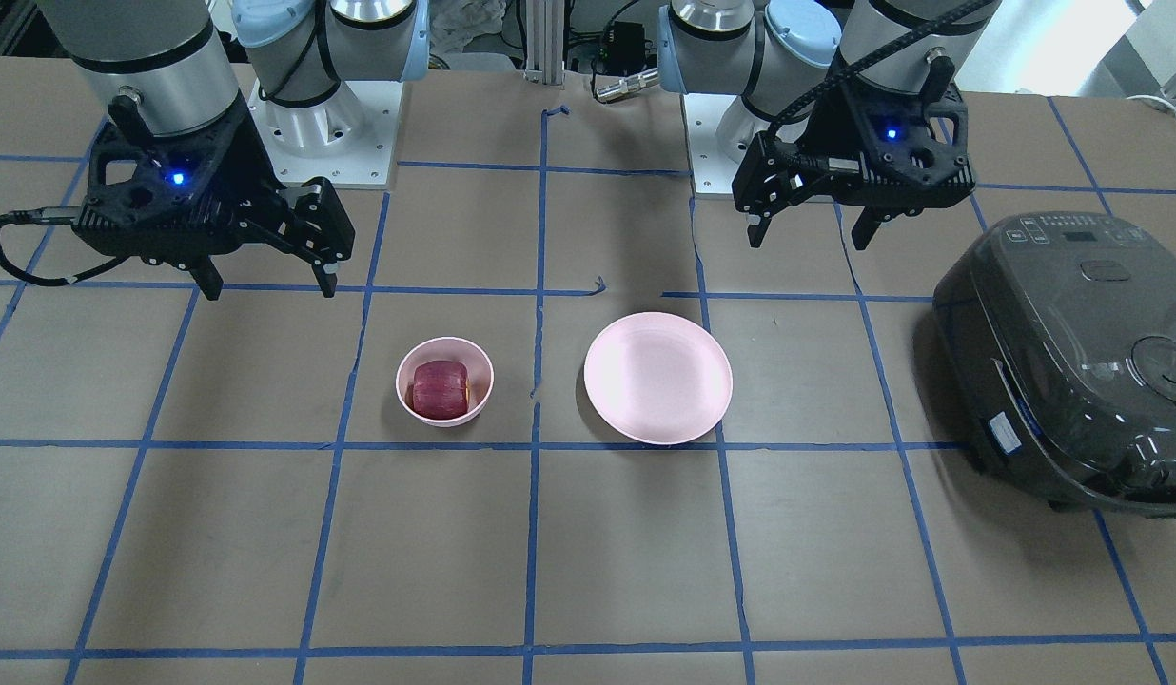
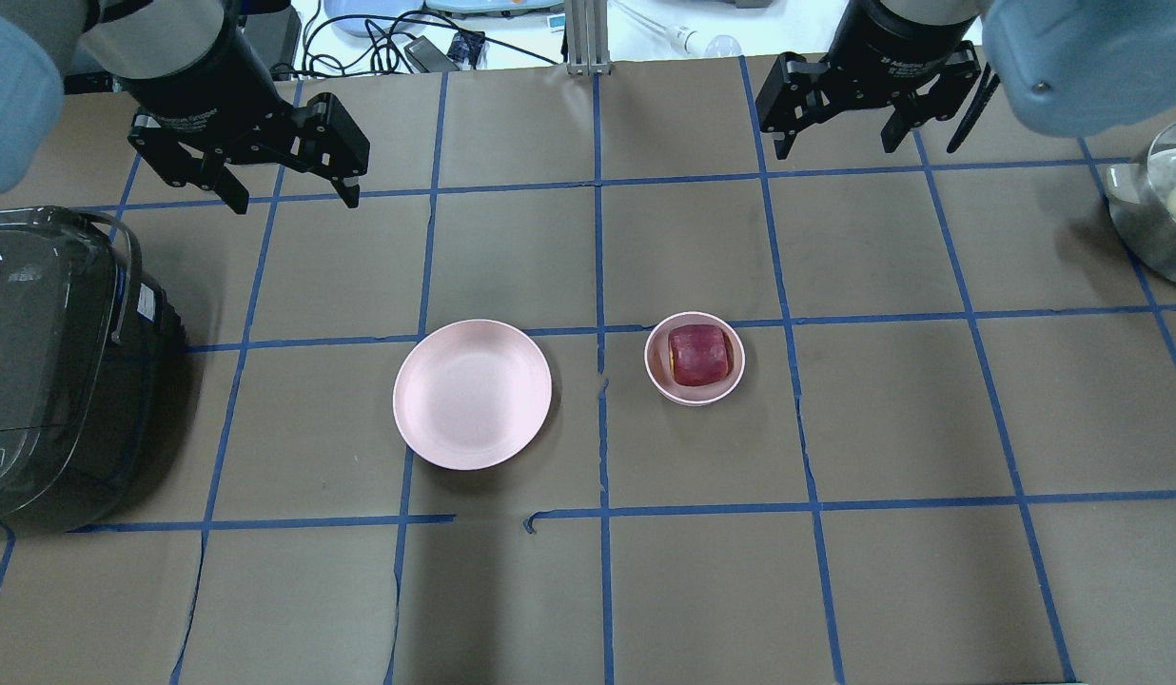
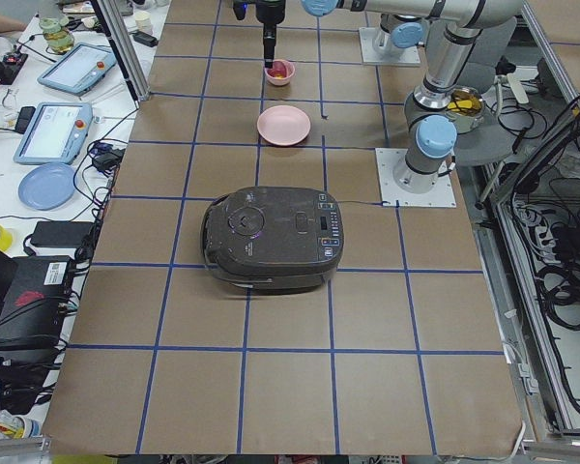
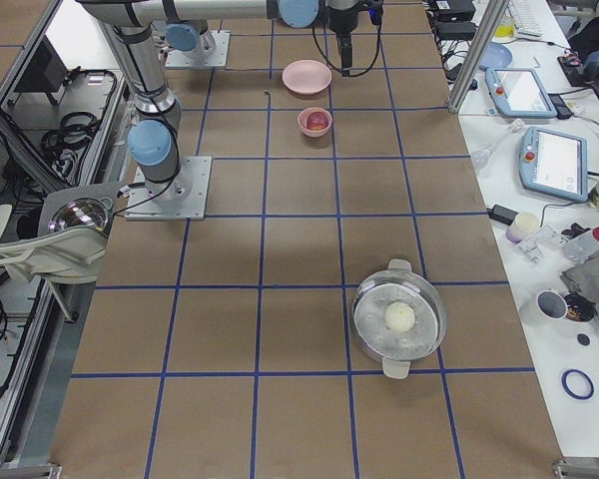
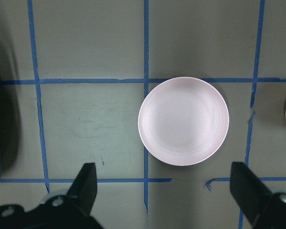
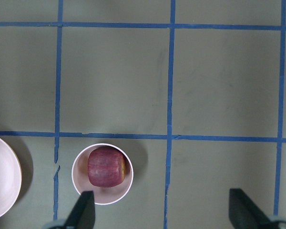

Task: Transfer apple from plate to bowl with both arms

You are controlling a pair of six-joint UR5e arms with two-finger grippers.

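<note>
We see the apple (image 1: 441, 388) lying inside the bowl (image 1: 403, 377), and it fills most of the bowl. The plate (image 1: 657, 378) stands just beside the bowl without touching it, and its surface is bare. A blue tape line (image 1: 540, 342) on the table (image 1: 217, 542) runs between the 2 dishes.

Both grippers hang above the table slightly past the dishes, on the side away from the robot, well apart from them. The left gripper (image 1: 809, 236) is on the plate's side. Its 2 fingers are spread wide and they hold nothing. In its wrist view the plate lies below, between the 2 fingertips. The right gripper (image 1: 268, 283) is on the bowl's side. Its 2 fingers are also spread wide, with nothing between them. In the right wrist view the bowl with the apple is low in the picture, close to 1 fingertip.

A dark rice cooker (image 1: 1073, 362) sits at the table's end on the robot's left. A metal pot (image 2: 1154, 224) sits at the other end.
</note>
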